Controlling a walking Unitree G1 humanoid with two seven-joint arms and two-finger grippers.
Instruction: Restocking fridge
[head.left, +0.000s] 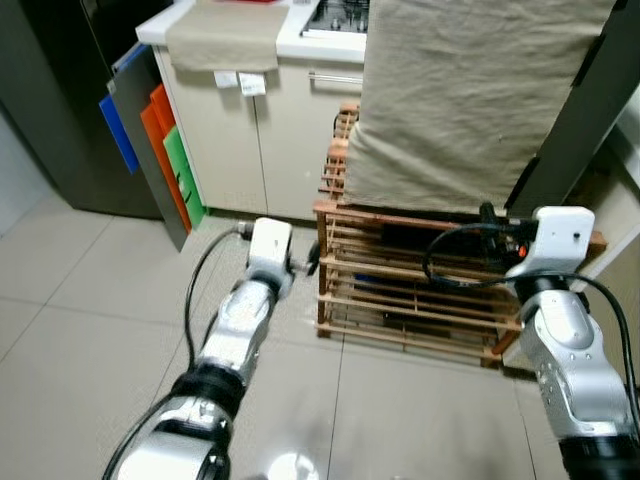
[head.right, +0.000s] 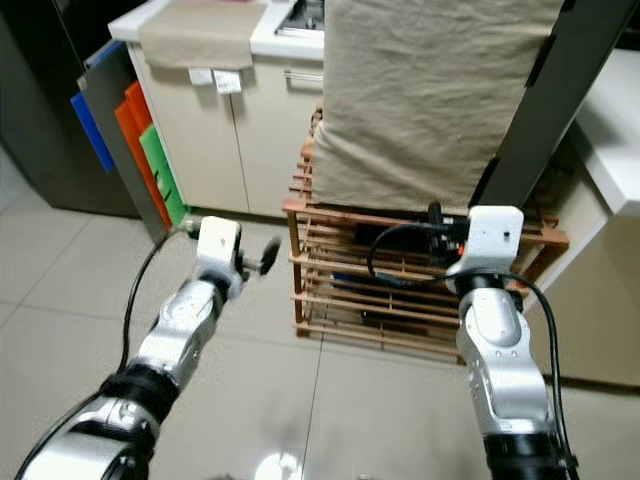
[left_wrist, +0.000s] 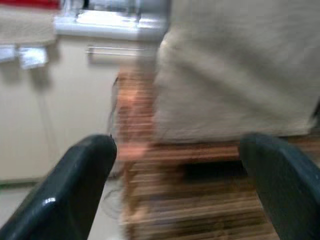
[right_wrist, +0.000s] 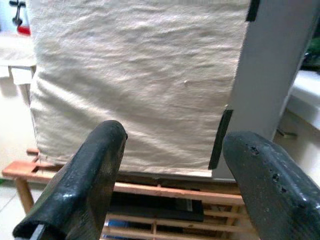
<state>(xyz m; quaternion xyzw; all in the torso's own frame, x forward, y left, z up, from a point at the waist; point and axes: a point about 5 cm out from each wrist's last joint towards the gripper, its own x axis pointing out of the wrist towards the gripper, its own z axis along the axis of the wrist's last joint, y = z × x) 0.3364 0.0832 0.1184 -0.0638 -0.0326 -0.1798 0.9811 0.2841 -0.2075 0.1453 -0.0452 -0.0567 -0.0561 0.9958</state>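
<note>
Both tools were wide open and empty: left tool, right tool. The cloth-covered fridge sat straight ahead on a wooden rack, right arm nearer.

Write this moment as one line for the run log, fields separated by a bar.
left gripper: open, nothing held, facing wooden rack | right gripper: open, nothing held, before beige cloth | cloth hangs over rack
</note>
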